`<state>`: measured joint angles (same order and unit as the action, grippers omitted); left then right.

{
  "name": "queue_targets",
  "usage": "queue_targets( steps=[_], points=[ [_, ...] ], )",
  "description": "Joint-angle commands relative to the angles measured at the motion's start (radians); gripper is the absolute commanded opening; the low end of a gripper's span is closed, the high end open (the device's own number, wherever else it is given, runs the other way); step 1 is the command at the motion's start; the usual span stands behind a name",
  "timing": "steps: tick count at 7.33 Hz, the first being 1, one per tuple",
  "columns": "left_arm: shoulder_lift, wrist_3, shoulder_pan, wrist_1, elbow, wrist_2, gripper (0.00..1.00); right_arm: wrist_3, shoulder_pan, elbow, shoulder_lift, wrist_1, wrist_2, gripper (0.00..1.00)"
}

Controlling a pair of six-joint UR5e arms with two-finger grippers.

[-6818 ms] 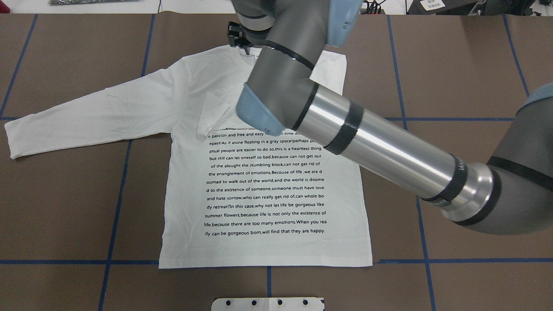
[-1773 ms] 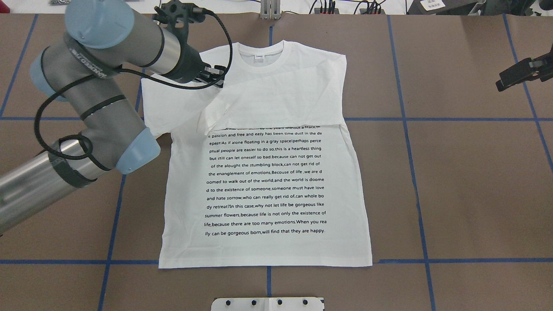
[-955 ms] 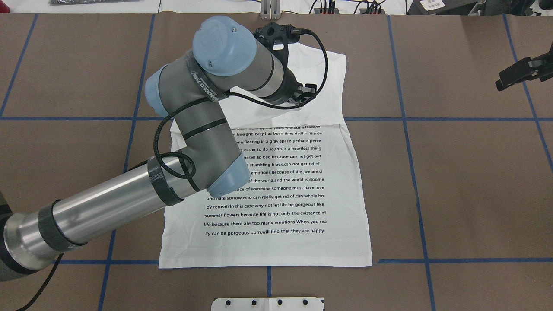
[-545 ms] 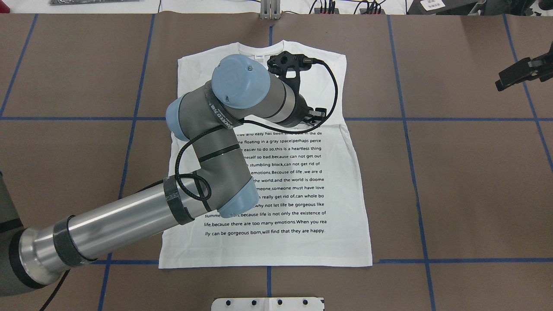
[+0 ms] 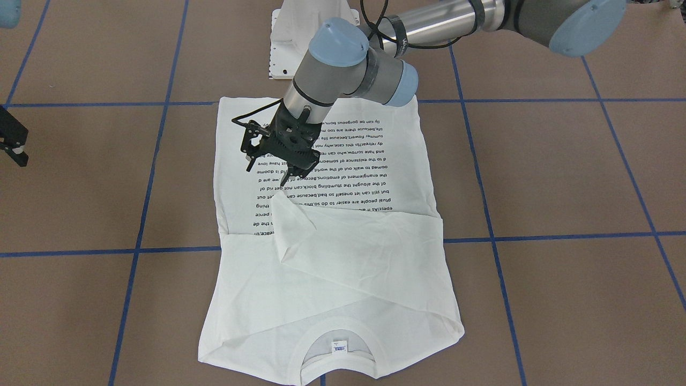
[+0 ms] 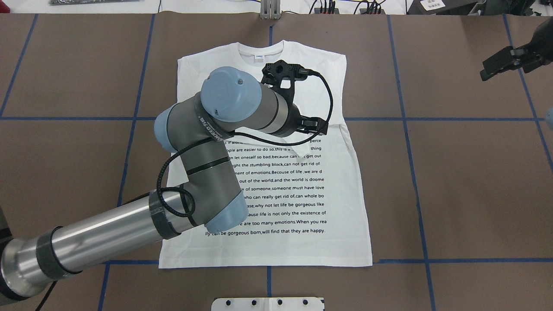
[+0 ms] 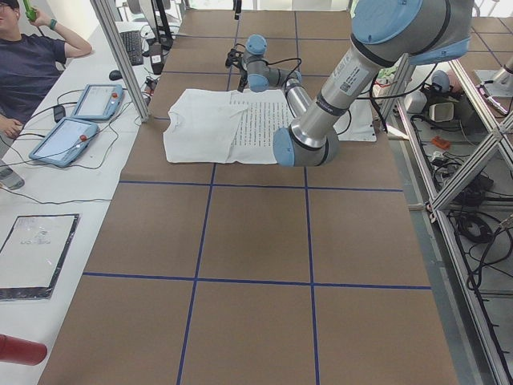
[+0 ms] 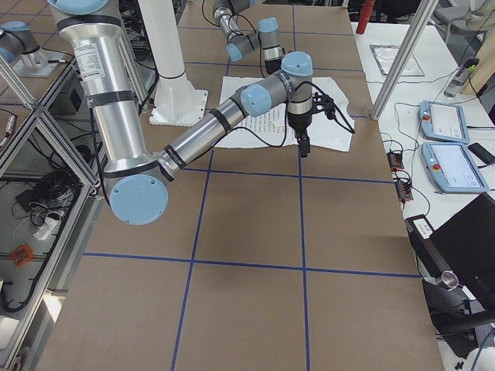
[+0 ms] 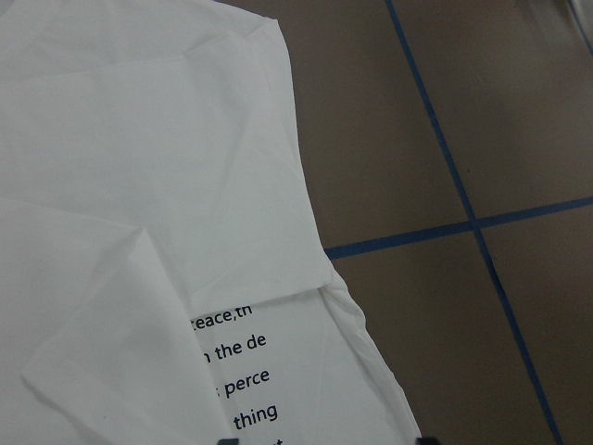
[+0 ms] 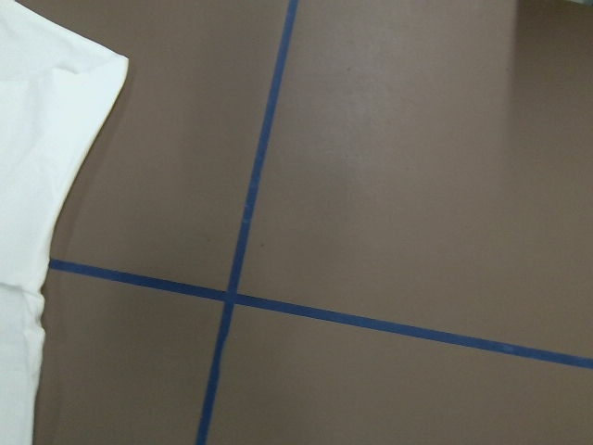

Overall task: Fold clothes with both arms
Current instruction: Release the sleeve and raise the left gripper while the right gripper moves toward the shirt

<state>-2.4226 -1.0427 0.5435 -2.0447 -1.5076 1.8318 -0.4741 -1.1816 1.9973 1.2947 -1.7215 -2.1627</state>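
Two arms share this fold. From the left, the left arm reaches across the T-shirt. The left end effector is released, fingers spread and empty just above the top of the printed text, probably because the sleeve beneath it is already laid across the chest. The shirt lies flat mid-desk, print up, collar away from the robot, both sleeves tucked in, so the body fold looks next. Far right, the right end effector hangs well clear of the cloth; whether it is clenched or released I cannot tell.
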Motion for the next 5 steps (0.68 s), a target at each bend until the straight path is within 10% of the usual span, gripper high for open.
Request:
queue_targets(
  steps=[1,5],
  points=[
    [0.156,0.183,0.085,0.173,-0.234,0.058,1.0,-0.169,0.112,-0.047,-0.122,0.0,0.048,1.0],
    [0.394,0.592,0.332,0.212,-0.394,0.249,1.0,-0.445,0.34,-0.176,-0.321,-0.01,0.237,1.0]
  ],
)
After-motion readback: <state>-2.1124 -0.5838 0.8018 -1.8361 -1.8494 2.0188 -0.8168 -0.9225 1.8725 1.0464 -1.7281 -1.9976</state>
